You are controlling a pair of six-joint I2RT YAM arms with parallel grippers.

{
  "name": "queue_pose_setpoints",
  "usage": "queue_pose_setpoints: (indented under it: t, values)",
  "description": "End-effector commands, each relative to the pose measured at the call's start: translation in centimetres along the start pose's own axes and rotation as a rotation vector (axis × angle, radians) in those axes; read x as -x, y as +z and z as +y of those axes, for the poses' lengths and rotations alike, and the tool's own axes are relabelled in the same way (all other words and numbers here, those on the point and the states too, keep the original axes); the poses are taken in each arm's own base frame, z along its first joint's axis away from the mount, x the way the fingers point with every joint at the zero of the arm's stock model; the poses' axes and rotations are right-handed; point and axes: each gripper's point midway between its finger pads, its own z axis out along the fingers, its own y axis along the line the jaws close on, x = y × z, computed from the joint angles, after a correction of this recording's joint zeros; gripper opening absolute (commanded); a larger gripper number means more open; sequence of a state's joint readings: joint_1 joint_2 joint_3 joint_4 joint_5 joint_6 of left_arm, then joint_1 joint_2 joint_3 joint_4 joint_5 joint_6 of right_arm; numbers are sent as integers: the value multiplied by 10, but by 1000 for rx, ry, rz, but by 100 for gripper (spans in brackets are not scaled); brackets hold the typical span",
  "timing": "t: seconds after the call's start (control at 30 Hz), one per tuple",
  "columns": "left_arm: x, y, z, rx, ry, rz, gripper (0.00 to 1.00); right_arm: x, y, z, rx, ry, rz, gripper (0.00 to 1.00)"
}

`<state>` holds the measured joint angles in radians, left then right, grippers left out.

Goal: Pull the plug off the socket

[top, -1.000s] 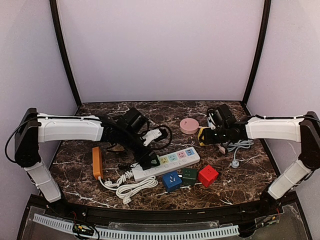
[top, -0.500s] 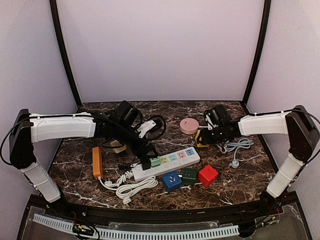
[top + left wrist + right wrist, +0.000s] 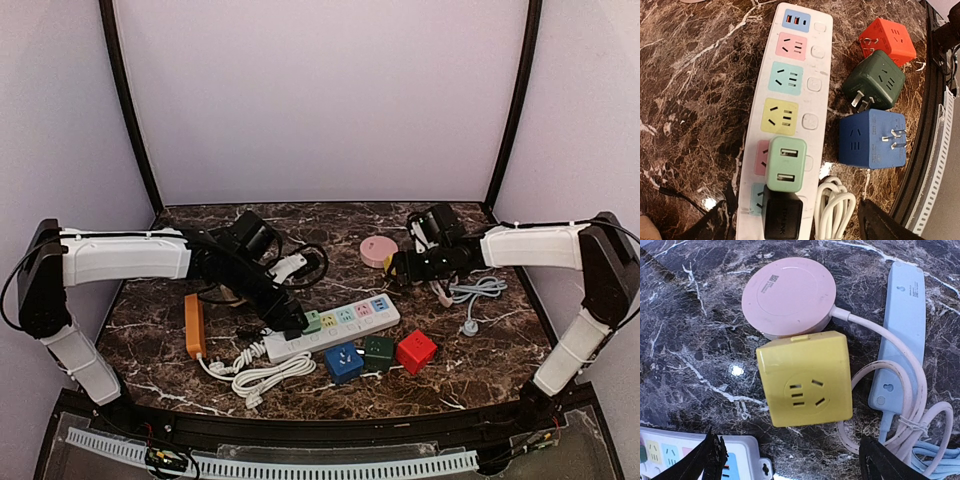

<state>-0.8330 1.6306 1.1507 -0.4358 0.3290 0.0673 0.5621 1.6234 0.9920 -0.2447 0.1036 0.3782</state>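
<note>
Mint-green charger (image 3: 786,164) and black plug (image 3: 782,220) sat in the white power strip (image 3: 817,60) between the wide-open, empty fingers of the left gripper (image 3: 290,320), while the right gripper (image 3: 795,460) gaped empty near the yellow socket cube (image 3: 802,382).

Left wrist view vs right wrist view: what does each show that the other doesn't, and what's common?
Left wrist only: black adapter plugged into the white power strip; red cube, green cube, blue cube; coiled white cable. Right wrist only: pink disc, yellow socket cube, light-blue strip. Both: the white power strip and the mint adapter, only their ends in the right wrist view, and the marble table.
</note>
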Motion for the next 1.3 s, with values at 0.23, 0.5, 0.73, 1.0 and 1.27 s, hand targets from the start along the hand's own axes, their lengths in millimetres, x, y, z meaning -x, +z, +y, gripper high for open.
queue_pose_setpoints:
  t: [0.23,0.5,0.73,1.0,1.27]
  values:
    - [-37,15,19,60,-9,154,65,25,-78,52,165,-121,-154,87]
    - [-38,19,14,25,5,170,35,-11,-81,134,391,-256,-111,82]
    - [-38,20,11,3,19,170,6,-28,-59,175,423,-196,-49,77]
    - [-35,19,9,-8,33,156,1,-44,-54,211,503,-200,-40,74]
    - [-36,19,8,-11,39,159,1,-49,-37,231,534,-129,-25,61]
